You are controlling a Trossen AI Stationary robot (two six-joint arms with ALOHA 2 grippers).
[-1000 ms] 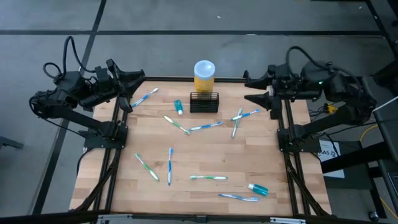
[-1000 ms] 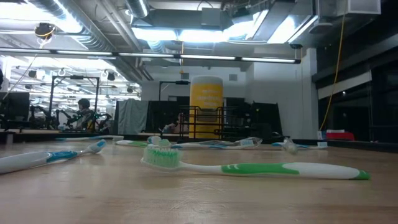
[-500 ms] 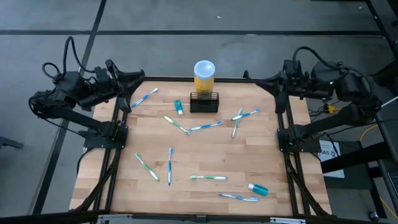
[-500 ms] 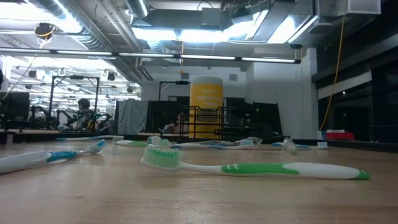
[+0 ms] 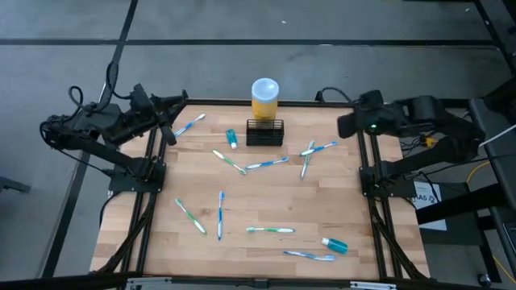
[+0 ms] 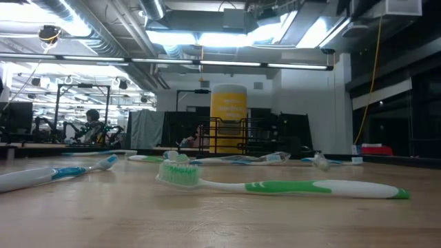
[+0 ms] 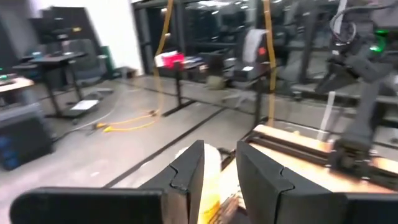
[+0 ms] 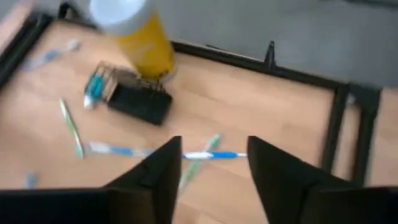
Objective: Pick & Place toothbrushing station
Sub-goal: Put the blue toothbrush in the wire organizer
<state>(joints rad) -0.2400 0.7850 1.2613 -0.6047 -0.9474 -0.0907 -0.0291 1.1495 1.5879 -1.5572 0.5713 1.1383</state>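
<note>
Only yellow cylinder (image 6: 229, 118) bears white writing, unreadable.

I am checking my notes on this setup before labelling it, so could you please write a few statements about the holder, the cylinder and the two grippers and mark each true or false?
1. The black wire-mesh holder stands right in front of the yellow cylinder, near the table's far edge. True.
2. The right gripper is shut on a toothbrush. False: its fingers stand apart with nothing between them.
3. A toothbrush already stands in the holder. False: every toothbrush in view lies flat on the table.
4. The left gripper holds nothing. True.
5. A small teal tube lies just left of the holder. True.
</note>
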